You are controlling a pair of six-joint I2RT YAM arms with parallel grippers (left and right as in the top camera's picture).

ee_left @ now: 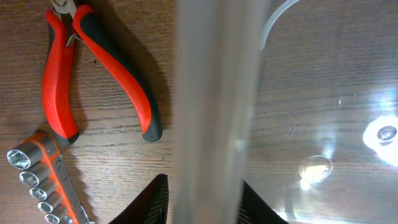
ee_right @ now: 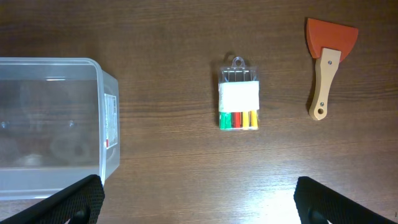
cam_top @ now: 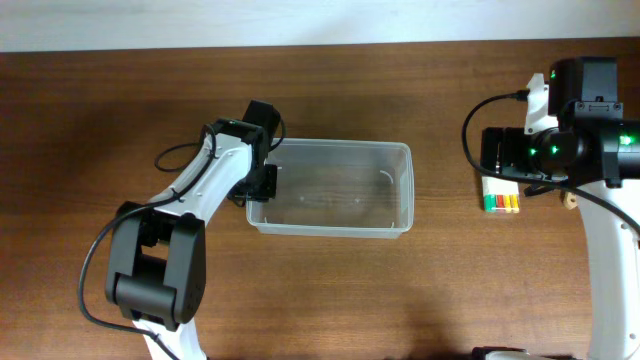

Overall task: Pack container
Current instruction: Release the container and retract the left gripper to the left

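The left gripper (ee_left: 203, 182), jaws narrowly parted, pinches the left wall of the bin (cam_top: 330, 229), which sits mid-table. Pliers (ee_left: 99, 68) and a socket rail (ee_left: 46, 180) lie outside that wall at 9 o'clock. At the bin's 3 o'clock the right gripper (ee_right: 198, 180) hangs wide open and empty over a marker pack (ee_right: 239, 93), with a scraper (ee_right: 326, 62) at the pack's 3 o'clock.

Pliers (ee_left: 99, 68), socket rail (ee_left: 46, 180) — beside container (ee_left: 211, 93)

Bright, even light glints off the container (ee_left: 323, 93), whose near wall blurs out of focus.
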